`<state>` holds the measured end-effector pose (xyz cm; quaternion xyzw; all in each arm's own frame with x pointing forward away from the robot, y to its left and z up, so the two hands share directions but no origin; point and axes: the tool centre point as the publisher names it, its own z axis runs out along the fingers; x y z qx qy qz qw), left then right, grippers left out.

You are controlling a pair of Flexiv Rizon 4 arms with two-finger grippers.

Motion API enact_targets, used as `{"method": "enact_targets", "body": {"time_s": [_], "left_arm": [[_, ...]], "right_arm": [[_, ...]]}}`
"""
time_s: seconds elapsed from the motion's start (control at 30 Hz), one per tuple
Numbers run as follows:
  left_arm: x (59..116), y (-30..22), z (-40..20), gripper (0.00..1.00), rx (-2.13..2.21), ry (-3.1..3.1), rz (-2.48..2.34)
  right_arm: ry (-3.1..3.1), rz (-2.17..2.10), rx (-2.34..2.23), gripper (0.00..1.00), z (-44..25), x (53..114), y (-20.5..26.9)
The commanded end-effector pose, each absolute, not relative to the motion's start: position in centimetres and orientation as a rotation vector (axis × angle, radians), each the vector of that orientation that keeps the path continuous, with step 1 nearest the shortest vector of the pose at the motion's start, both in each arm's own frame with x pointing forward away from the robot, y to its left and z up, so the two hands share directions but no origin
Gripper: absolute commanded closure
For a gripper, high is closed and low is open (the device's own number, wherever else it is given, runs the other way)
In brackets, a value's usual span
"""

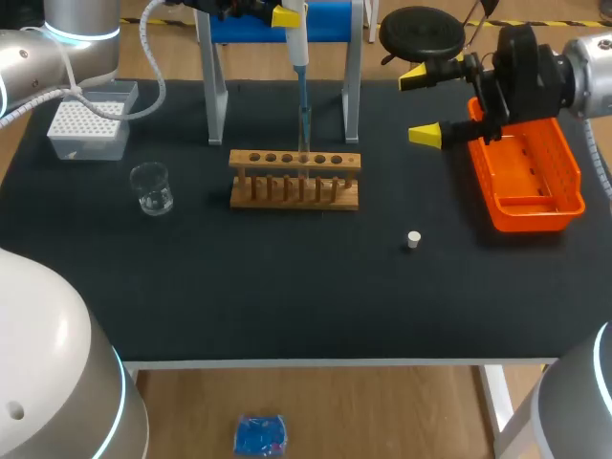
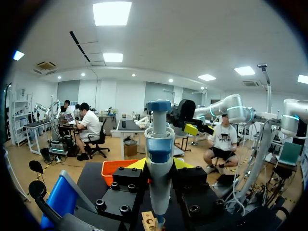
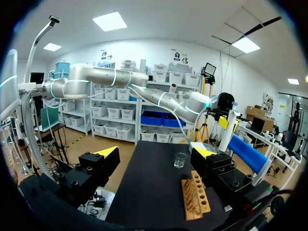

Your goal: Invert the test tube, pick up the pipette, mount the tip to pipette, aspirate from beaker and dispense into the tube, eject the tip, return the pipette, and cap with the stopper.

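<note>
Left gripper [image 2: 160, 166] clamped on white-and-blue plastic pipette [image 1: 299, 57], held upright so its tip enters the wooden test-tube rack [image 1: 295, 182], likely dispensing; right gripper [image 1: 421, 105] wide open, empty, free for small white stopper [image 1: 413, 240].

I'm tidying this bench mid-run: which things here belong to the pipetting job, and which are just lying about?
Job: pipette, tip box, beaker, tube rack, stopper, pipette stand.
Lying about: orange basket, perhaps, unless ejected tips go there.
</note>
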<state>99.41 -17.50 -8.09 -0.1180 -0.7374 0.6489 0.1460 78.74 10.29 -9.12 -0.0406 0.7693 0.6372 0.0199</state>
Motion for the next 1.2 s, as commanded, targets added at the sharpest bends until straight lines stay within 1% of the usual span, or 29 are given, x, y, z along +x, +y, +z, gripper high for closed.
{"method": "enact_targets", "body": {"time_s": [0.03,0.2,0.37,0.63,1.2], "left_arm": [[99.6,-17.5,-8.0,1.0,-0.344,-2.122,1.864],[99.6,-17.5,-8.0,1.0,-0.344,-2.122,1.864],[99.6,-17.5,-8.0,1.0,-0.344,-2.122,1.864],[99.6,-17.5,-8.0,1.0,-0.344,-2.122,1.864],[99.6,-17.5,-8.0,1.0,-0.344,-2.122,1.864]], "right_arm": [[2.392,1.968,-0.094,0.0,-10.8,78.3,10.6],[2.317,2.006,0.013,0.0,-14.1,77.6,10.1],[2.291,2.032,0.049,0.0,-15.9,77.3,10.5],[2.182,2.099,0.056,0.0,-16.7,77.3,10.0],[2.216,2.069,0.015,0.0,-17.7,76.5,9.7]]}}
